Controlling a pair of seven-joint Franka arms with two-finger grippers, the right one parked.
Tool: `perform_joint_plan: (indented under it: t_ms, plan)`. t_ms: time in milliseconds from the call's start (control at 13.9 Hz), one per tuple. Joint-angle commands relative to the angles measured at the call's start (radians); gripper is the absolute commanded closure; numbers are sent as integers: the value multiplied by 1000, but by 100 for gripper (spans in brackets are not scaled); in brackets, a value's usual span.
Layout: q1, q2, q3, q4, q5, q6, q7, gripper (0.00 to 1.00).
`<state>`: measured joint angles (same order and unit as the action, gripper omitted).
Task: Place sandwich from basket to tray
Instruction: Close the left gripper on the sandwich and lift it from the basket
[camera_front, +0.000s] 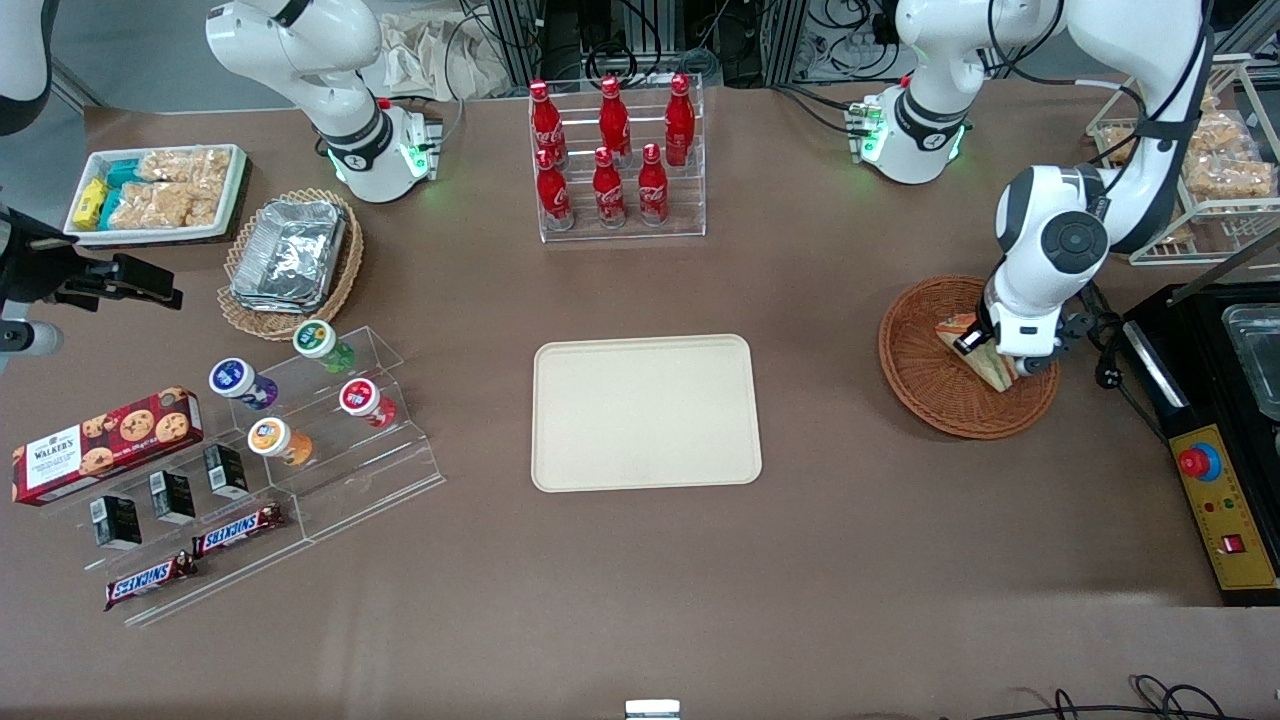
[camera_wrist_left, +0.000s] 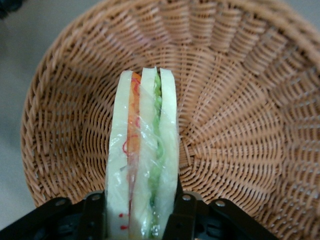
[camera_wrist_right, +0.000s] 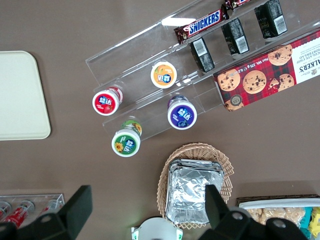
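Observation:
The sandwich (camera_front: 962, 328), a plastic-wrapped wedge of pale bread with orange, red and green filling, stands on edge in the reddish-brown wicker basket (camera_front: 930, 395) toward the working arm's end of the table. My left gripper (camera_front: 985, 355) is down in the basket, with its black fingers (camera_wrist_left: 182, 210) pressed against both bread faces of the sandwich (camera_wrist_left: 145, 150). The basket's weave (camera_wrist_left: 240, 100) surrounds it. The cream-beige tray (camera_front: 645, 410) lies flat at the table's middle with nothing on it, and its corner shows in the right wrist view (camera_wrist_right: 20, 95).
A black control box with a red button (camera_front: 1200, 462) stands beside the basket at the table's end. A clear rack of red bottles (camera_front: 612, 150) stands farther from the camera than the tray. Acrylic steps with cups and snack bars (camera_front: 290, 420) lie toward the parked arm's end.

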<state>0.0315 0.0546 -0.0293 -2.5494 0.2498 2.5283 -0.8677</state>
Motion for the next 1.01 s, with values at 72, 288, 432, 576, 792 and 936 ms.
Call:
perform_joint_plan:
  t_ms: [72, 288, 432, 576, 792, 936]
  plan:
    - [4, -123, -7, 38, 34, -135, 18, 100]
    - [-7, -156, -12, 182, 13, -333, 137, 100]
    - [-30, -147, -17, 335, 3, -478, 212, 100]
    - [-36, -115, -14, 537, -134, -673, 388, 100]
    - [-44, -64, -24, 727, -282, -779, 504, 100]
    - [-74, -39, -78, 767, -323, -780, 498, 100]
